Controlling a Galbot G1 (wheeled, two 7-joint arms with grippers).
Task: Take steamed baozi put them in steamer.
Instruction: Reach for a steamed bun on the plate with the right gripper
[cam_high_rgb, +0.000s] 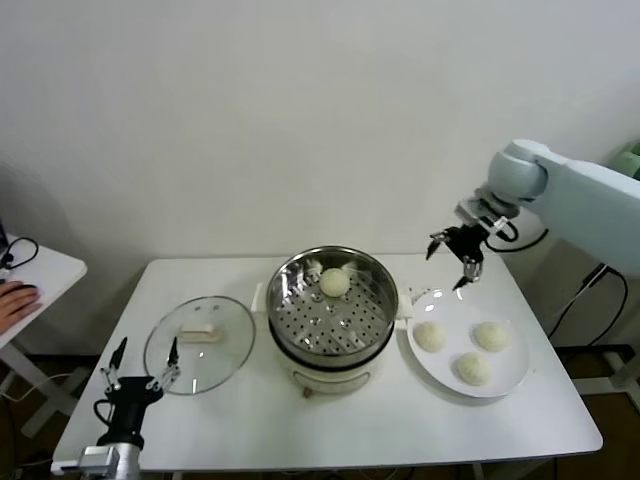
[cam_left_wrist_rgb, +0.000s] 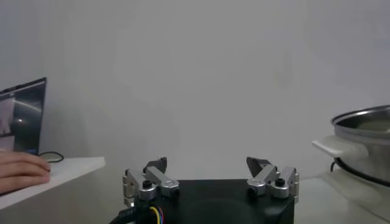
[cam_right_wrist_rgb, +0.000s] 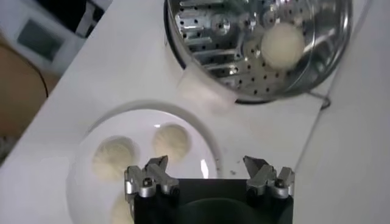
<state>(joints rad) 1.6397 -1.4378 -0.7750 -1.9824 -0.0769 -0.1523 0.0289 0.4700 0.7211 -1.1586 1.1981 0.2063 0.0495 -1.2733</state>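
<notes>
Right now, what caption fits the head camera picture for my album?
One baozi sits in the steamer; three wait on the plate under the open right gripper.

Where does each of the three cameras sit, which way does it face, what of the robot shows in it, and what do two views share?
Head: high, looking down at the table; both arms show, right gripper open above the plate, left gripper open by the glass lid.
Left wrist: low, facing the wall; left gripper.
Right wrist: overhead, facing down; right gripper.
Shared: every view shows the steamer; head and right wrist share its bun.
</notes>
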